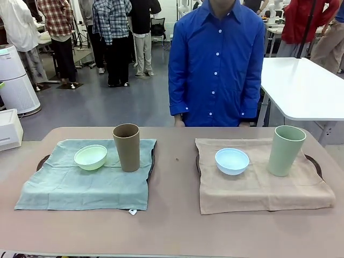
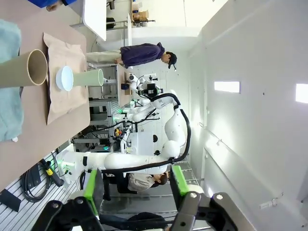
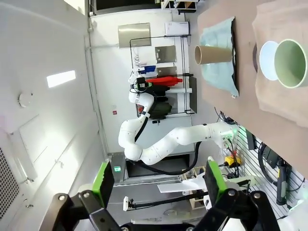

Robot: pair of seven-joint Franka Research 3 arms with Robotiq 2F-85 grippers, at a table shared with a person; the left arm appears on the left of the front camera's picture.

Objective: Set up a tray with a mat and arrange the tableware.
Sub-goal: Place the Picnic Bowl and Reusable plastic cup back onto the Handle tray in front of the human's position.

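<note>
Two dark trays hold the tableware. The left tray carries a teal mat with a mint green bowl and an upright brown cup. The right tray carries a beige mat with a light blue bowl and an upright pale green cup. My left gripper is open and holds nothing; it is raised well off the table, with the brown cup and blue bowl far off. My right gripper is open and holds nothing, far from the pale green cup.
A person in a blue shirt stands at the far edge of the table, hands out of sight. A white table stands at the back right. A small white tag lies on the tabletop by the teal mat's front corner.
</note>
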